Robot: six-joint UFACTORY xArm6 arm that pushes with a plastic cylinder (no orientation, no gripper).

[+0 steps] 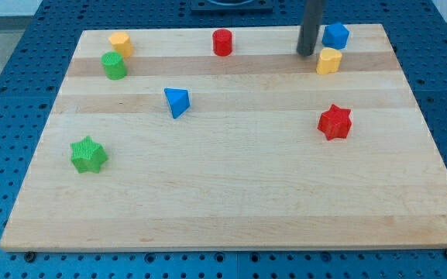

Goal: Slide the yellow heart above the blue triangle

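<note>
Just now my tip (307, 53) rests bare, touching nothing, near the yellow heart (328, 60).

We find no readable text, labels, brands, numbers or signs anywhere: none on the blocks, none on the wooden board, none on the blue perforated surface around it.
</note>
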